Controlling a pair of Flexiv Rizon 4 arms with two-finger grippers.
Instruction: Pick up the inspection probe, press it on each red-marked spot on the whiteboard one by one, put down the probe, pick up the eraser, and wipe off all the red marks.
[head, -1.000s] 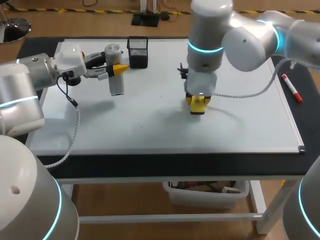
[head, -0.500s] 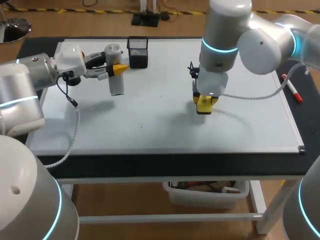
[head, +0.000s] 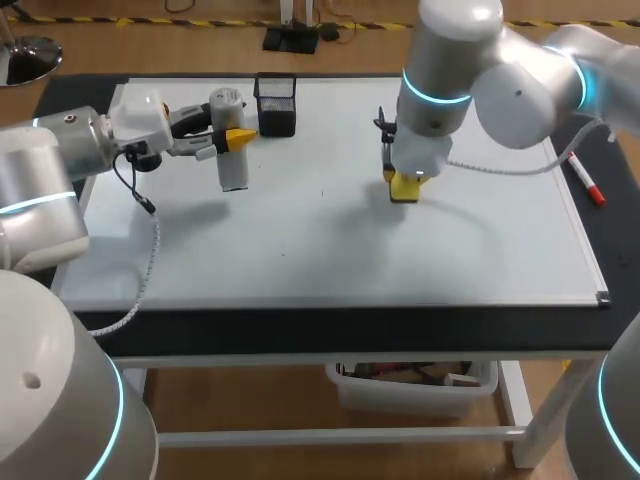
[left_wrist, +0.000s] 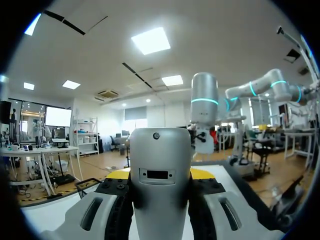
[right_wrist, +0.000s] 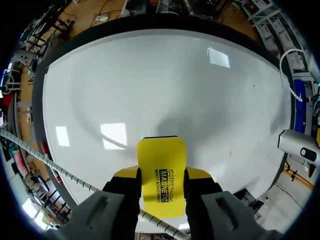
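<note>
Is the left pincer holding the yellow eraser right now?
No, the left pincer is shut on the grey probe, while the yellow eraser is gripped in the right pincer.

Bright overhead light, glare patches on whiteboard, soft shadows

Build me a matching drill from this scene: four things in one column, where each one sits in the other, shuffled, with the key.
Things
1. inspection probe
2. eraser
3. red marker
4. black mesh holder

Places
A. held in the right gripper, over the middle of the whiteboard
B. standing at the whiteboard's far edge
C. held in the left gripper
D. lying loose beside the whiteboard's right edge

Pairs: 1-C, 2-A, 3-D, 4-B
</note>
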